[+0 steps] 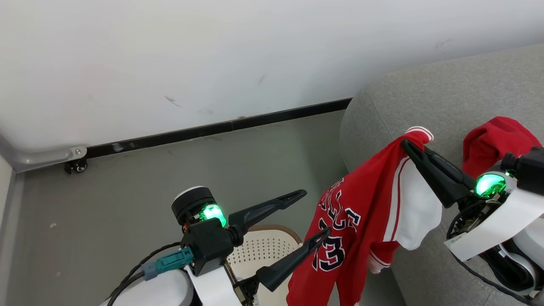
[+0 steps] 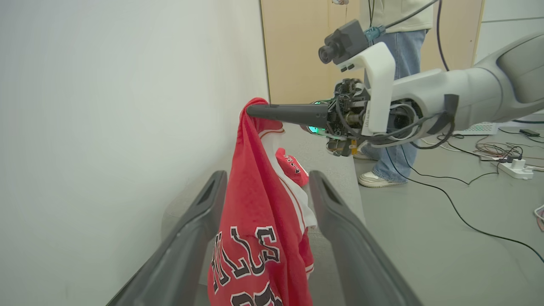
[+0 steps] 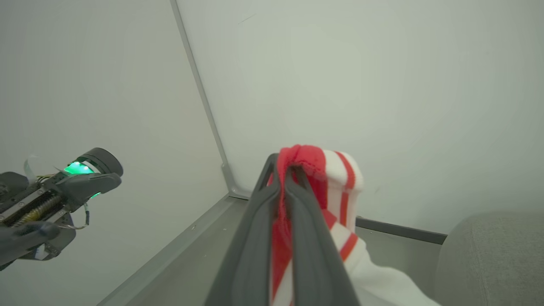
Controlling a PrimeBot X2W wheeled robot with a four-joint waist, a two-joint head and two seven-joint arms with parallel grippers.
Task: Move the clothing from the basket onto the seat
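A red basketball jersey [image 1: 361, 221] with white stripes and black-white lettering hangs in the air off the seat's near corner. My right gripper [image 1: 407, 145] is shut on its striped shoulder; the right wrist view has the fingers [image 3: 259, 238] pinching red and white cloth [image 3: 340, 187]. My left gripper [image 1: 315, 212] is open beside the hanging jersey [image 2: 255, 238], which drops between the fingers [image 2: 199, 221] without being pinched. A second red garment [image 1: 497, 142] lies crumpled on the grey seat [image 1: 446, 93]. The cream perforated basket [image 1: 265, 246] sits on the floor below my left gripper, mostly hidden by it.
A white wall with a black baseboard [image 1: 212, 129] runs close behind the basket and seat. A person in jeans and white shoes [image 2: 393, 157] stands beyond the seat. Cables and a power strip [image 2: 516, 168] lie on the grey floor there.
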